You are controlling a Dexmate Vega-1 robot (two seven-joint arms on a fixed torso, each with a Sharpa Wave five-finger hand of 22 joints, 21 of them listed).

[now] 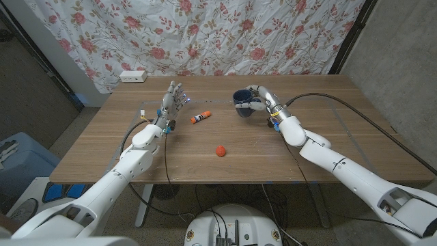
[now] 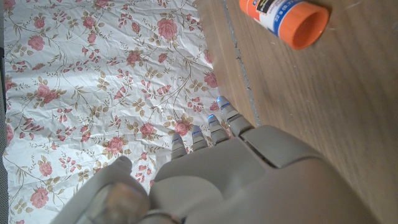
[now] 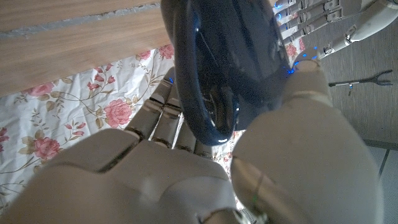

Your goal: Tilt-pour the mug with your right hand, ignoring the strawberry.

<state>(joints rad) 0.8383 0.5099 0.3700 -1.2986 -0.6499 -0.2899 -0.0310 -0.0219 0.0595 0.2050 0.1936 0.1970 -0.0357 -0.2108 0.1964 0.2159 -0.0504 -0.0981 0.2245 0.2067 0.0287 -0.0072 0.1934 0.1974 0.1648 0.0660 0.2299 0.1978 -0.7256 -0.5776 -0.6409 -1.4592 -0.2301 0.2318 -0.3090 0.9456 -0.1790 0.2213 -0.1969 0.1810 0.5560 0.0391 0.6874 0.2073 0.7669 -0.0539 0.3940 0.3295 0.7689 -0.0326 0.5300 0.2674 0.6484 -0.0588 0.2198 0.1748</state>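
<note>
A dark blue mug (image 1: 242, 102) is at the far right-middle of the table, tilted toward the table's middle, with my right hand (image 1: 261, 100) gripping it from its right side. In the right wrist view the mug (image 3: 224, 62) shows its handle and side, with my right hand's fingers (image 3: 163, 112) curled behind it and the thumb in front. A red strawberry (image 1: 220, 150) lies near the table's middle, apart from both hands. My left hand (image 1: 171, 101) stands at the left-middle, fingers spread upward, holding nothing; its palm side shows in the left wrist view.
A glue stick with an orange cap (image 1: 200, 117) (image 2: 286, 15) lies just right of my left hand. A white power strip (image 1: 133, 76) sits at the table's far left edge. A floral curtain (image 1: 205, 34) hangs behind the table.
</note>
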